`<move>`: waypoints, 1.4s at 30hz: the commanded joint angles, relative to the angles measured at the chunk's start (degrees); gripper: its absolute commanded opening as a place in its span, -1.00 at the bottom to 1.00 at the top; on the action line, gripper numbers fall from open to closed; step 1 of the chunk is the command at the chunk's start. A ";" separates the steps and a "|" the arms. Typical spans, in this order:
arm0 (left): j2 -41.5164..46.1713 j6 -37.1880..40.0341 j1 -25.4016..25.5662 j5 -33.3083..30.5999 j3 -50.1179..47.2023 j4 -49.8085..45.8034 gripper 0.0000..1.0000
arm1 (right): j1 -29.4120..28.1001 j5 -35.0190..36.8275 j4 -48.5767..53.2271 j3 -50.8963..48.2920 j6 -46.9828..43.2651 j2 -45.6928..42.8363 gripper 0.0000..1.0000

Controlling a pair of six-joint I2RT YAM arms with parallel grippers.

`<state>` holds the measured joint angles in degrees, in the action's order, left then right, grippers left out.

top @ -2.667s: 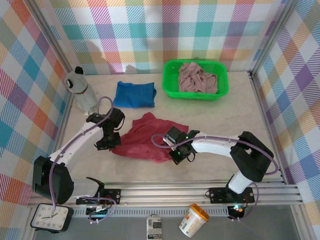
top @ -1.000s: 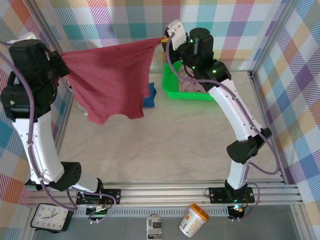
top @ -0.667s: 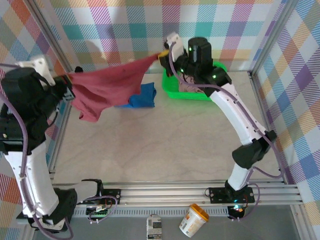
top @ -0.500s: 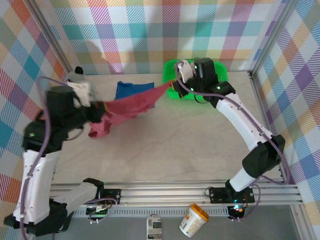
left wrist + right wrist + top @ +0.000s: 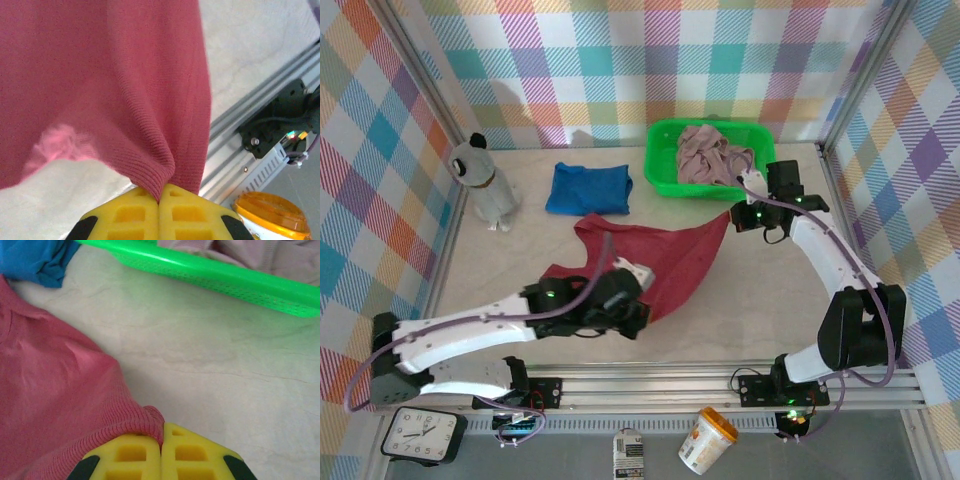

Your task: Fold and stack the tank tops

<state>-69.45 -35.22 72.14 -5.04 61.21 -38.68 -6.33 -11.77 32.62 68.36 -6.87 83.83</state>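
Left gripper (image 5: 159, 197): its yellow fingertips are pressed together on a bunched fold of ribbed hem of the dark red tank top (image 5: 100, 75). The right gripper (image 5: 162, 437) pinches another hem corner of the same garment in the same way.

From overhead, we place the left gripper at the cloth's 6 o'clock corner and the right gripper at its 2 o'clock corner. The garment is drawn out between them across the middle of the table (image 5: 770, 300). We cannot tell how much of it rests on the surface.

We judge the knit to be light, limp and slightly stretchy. It should sag and wrinkle wherever it is unsupported, and it will keep no shape of its own. The thicker hem and strap seams look like the soundest places to hold, since a pinch in open fabric would only gather a tuft.

At 11 o'clock from the red cloth, just beside its far edge, lies the blue tank top (image 5: 588, 188), already folded. At 1 o'clock the pink tank top (image 5: 715, 155) sits crumpled inside the green basket (image 5: 708, 191).
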 commanded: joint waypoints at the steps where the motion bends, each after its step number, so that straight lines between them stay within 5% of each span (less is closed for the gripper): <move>1: -5.45 -2.72 3.66 0.30 5.58 3.40 -1.00 | 1.79 0.39 -0.06 2.34 0.81 -0.03 -1.00; 9: -19.53 2.68 4.96 8.73 15.26 3.92 -1.00 | 2.81 -0.60 1.65 6.98 2.83 2.63 -1.00; 15: -14.65 8.99 -0.86 -2.32 23.54 -8.92 -1.00 | 0.57 -9.92 -0.68 11.55 5.80 3.04 -1.00; 21: -3.26 17.21 -15.80 -19.54 35.08 -29.53 -1.00 | -9.83 -9.46 -4.10 26.05 8.04 7.11 -1.00; 26: 1.06 23.71 -38.04 -36.98 42.07 -36.03 -1.00 | -19.40 -2.39 -15.37 37.89 11.68 14.93 -1.00; 29: -0.28 29.37 -51.89 -40.83 47.77 -33.93 -1.00 | -23.49 -2.14 -17.15 49.66 12.66 23.29 -1.00; 32: -2.86 34.80 -60.66 -40.98 56.43 -31.24 -1.00 | -26.97 -1.15 -20.79 58.47 12.97 29.08 -1.00; 36: -8.33 37.85 -63.52 -38.04 68.68 -34.15 -1.00 | -28.13 -2.87 -14.87 74.47 13.77 37.52 -1.00; 42: -1.94 38.25 -63.43 -16.26 60.36 -34.32 -1.00 | -28.13 -9.92 -10.47 71.19 14.32 36.81 -1.00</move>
<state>-75.59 0.82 9.30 -33.41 124.77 -70.98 -34.89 -17.61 20.60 141.45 6.31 123.50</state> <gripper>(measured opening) 0.046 0.065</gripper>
